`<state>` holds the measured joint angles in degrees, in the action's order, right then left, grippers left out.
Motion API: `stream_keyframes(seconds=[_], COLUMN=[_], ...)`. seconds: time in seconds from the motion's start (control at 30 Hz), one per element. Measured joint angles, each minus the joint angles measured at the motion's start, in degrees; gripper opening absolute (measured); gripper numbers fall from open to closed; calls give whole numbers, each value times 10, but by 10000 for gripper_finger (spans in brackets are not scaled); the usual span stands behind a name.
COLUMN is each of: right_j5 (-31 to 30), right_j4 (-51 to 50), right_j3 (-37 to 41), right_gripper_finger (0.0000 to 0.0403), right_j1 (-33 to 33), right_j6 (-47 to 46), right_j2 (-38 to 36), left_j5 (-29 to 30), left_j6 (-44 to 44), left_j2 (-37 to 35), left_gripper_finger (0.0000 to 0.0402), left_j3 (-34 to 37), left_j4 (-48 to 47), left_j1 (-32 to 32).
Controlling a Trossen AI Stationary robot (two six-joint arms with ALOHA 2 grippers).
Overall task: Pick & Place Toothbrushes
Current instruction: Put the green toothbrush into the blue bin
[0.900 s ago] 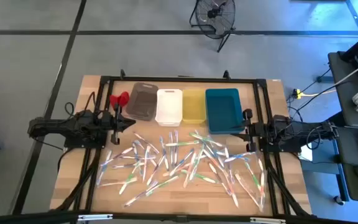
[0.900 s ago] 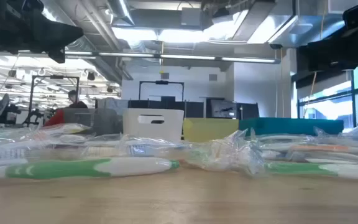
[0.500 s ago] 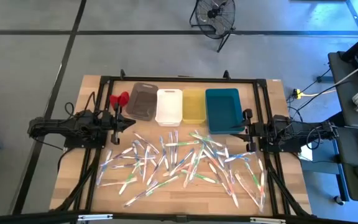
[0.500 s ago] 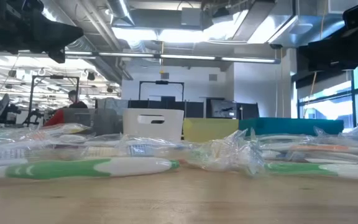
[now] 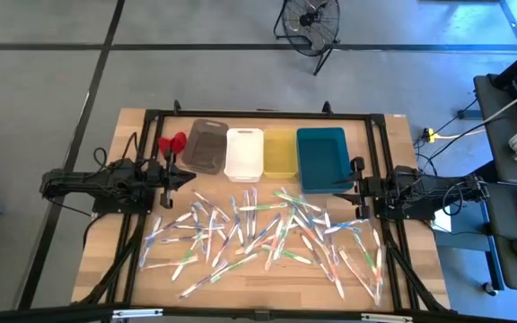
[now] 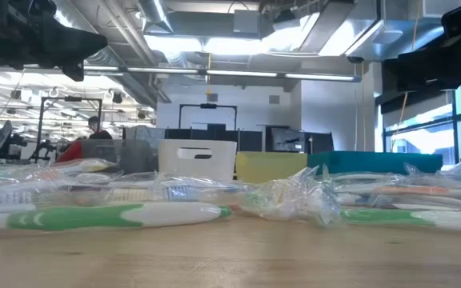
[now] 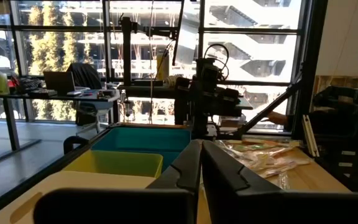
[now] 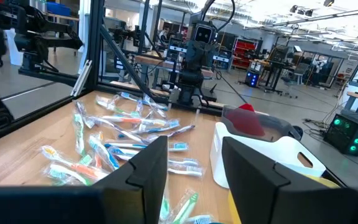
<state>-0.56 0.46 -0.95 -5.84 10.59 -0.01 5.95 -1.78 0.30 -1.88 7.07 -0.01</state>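
Observation:
Several wrapped toothbrushes (image 5: 258,235) lie scattered flat on the wooden table's middle and near part. They also show in the low view (image 6: 118,214) and in the right wrist view (image 8: 123,134). My left gripper (image 5: 191,181) hovers at the table's left side, pointing right, its fingers (image 7: 201,165) shut on nothing. My right gripper (image 5: 353,188) hovers at the right side, pointing left. Its fingers stand open (image 8: 194,155) with nothing between them. Both grippers are above the pile's edges and apart from it.
Four bins stand in a row at the far edge: grey (image 5: 206,146), white (image 5: 244,154), yellow (image 5: 280,152) and teal (image 5: 322,160). A small red object (image 5: 170,144) lies left of the grey bin. A black frame (image 5: 267,115) borders the table.

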Motion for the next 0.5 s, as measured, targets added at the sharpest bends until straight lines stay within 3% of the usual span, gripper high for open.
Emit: stream_keyframes(seconds=[0.5], right_j5=[0], right_j4=[0], right_j3=[0], right_gripper_finger=[133], right_j1=[0], right_j6=[0], right_j2=[0], left_j5=[0], left_j6=[0], left_j2=[0], left_gripper_finger=[12], left_j3=[0], left_j4=[0], left_j1=[0])
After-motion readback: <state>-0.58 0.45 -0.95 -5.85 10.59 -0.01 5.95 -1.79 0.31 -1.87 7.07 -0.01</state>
